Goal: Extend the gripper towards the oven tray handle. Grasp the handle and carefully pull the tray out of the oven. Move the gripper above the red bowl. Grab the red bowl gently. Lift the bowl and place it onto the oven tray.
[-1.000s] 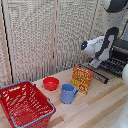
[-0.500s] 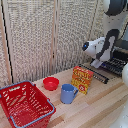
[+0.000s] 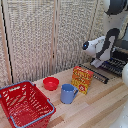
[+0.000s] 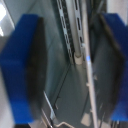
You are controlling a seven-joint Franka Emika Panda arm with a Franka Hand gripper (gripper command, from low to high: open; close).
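In the exterior view my gripper (image 3: 96, 63) hangs at the end of the white arm, low over the front of the tray (image 3: 111, 67), which sticks out of the dark oven (image 3: 121, 46) at the right. The oven tray handle (image 3: 99, 75) is the thin bar along the tray's front edge. In the wrist view the blue fingertips (image 4: 24, 65) stand apart, and my gripper (image 4: 72, 65) is closing, with the handle bar (image 4: 84, 55) running between them. The red bowl (image 3: 50, 83) sits on the wooden table, well to the exterior view's left of the gripper.
A blue mug (image 3: 67, 93) stands in front of the bowl, and an orange box (image 3: 82, 79) stands between the mug and the tray. A big red wire basket (image 3: 24, 105) fills the table's front left. A slatted screen (image 3: 45, 35) closes off the back.
My gripper has started closing; the arm holds its place at the tray's front edge.
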